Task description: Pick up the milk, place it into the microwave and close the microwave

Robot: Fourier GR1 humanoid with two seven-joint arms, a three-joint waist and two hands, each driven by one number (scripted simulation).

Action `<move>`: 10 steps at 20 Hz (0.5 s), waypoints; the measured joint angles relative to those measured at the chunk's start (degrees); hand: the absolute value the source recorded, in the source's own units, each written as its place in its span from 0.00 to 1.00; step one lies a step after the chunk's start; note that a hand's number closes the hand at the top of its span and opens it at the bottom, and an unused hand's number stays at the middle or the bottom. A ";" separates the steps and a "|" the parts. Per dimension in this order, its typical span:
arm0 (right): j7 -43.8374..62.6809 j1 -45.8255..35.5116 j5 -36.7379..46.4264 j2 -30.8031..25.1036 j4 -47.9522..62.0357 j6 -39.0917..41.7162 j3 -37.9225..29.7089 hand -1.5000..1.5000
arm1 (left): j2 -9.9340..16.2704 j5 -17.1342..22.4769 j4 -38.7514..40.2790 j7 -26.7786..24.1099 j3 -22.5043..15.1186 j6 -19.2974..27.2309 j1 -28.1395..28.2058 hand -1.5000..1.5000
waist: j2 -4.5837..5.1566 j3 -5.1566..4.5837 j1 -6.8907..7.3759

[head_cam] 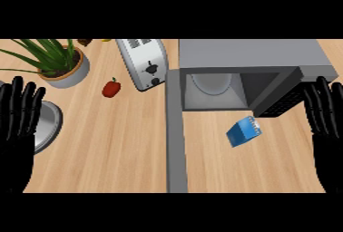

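Observation:
A blue milk carton (244,131) lies tilted on the wooden counter, just in front of the microwave (251,54). The grey microwave stands open, its door (175,131) swung out toward me at the left of the cavity, and a white turntable plate (213,84) shows inside. At the view's right edge my right hand (326,113) stays open with fingers up, right of the carton and apart from it. My left hand (17,113) rests the same way at the left edge, open and holding nothing.
A white toaster (144,63) stands left of the microwave. A red pepper (111,88) lies on the counter beside it. A potted plant (60,61) sits at the back left, and a metal bowl (47,127) lies under my left hand.

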 measured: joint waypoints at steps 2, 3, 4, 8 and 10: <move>-0.71 0.04 -0.91 -0.15 0.42 1.11 -0.52 0.00 | -0.29 -0.34 0.39 1.13 -0.37 0.09 -1.40 0.00 | -0.17 -0.24 0.21; -0.82 1.16 -2.21 -0.90 -0.64 2.47 -1.12 0.00 | -0.14 0.65 0.60 0.91 0.12 -0.57 -1.04 0.00 | -0.24 -0.33 0.25; -0.68 1.65 -3.40 -1.48 -1.51 3.71 -1.43 0.00 | -0.49 0.50 0.70 1.14 -0.47 -0.60 -1.18 0.00 | -0.30 -0.39 0.27; 2.09 2.03 -7.59 -3.10 -3.15 7.62 -0.64 0.00 | -2.23 7.28 3.48 2.22 1.41 -1.84 -1.43 0.00 | -0.37 -0.59 0.38; 3.74 2.67 -9.57 -3.90 -3.67 9.19 -0.57 0.00 | -3.79 10.63 3.98 2.63 1.80 -2.14 0.04 0.00 | -0.42 -0.63 0.50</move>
